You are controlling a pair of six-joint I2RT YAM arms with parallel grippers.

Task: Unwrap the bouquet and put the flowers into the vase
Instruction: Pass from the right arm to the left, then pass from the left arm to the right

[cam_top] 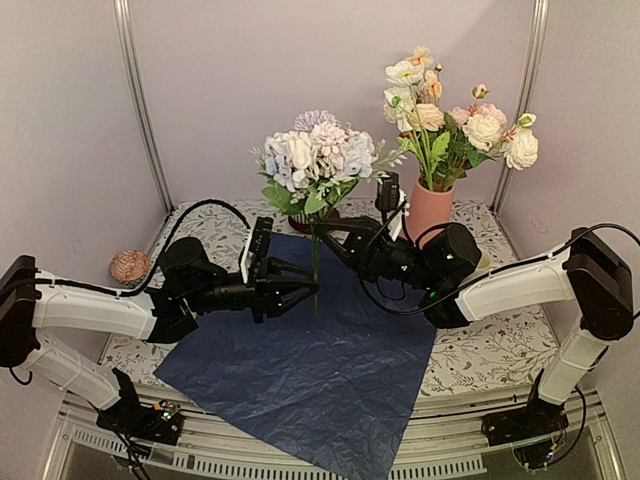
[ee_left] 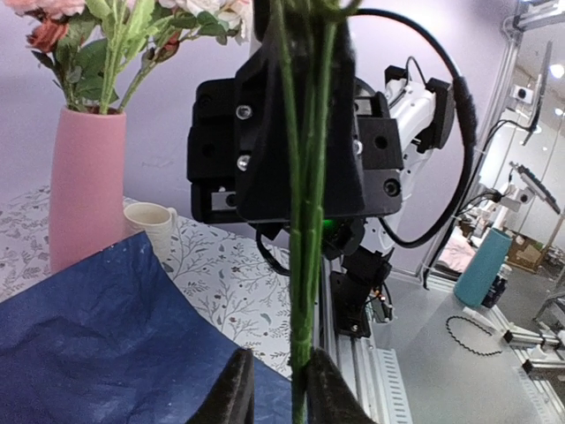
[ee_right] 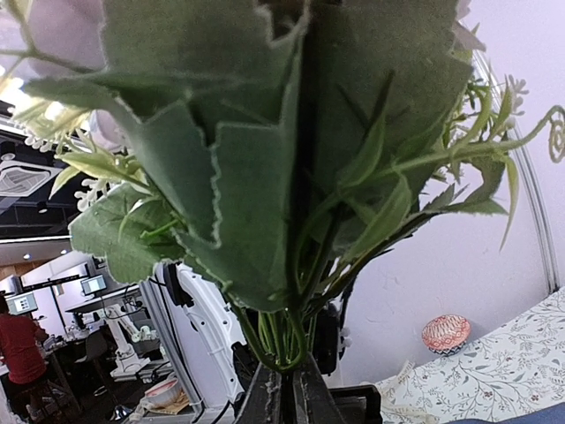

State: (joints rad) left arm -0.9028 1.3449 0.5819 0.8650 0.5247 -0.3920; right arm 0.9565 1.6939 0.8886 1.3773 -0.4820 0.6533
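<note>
Two sets of fingers share one bunch. The right fingers (ee_right: 265,402) are pinched shut on the flowers (cam_top: 315,160) just under the leaves, holding them upright above the 12 o'clock edge of the blue paper (cam_top: 300,370), which lies spread flat on the bench (cam_top: 480,350). The left fingers (ee_left: 237,389) stand narrow around the lower stems, one finger against them and a sliver of gap showing beside the other, so they are not clamped. The step in hand looks like steadying or handing over the stems. It would go best if the left fingers meet squarely across all the stems, low down and without kinking them, before the bunch travels to the vase (cam_top: 430,208) at about 2 o'clock, where other blooms (cam_top: 460,125) stand. The stem ends must clear the rim and drop in on the free side. The bunch shows white, pale pink and lilac heads over jagged green leaves on thin, straight green stems.
</note>
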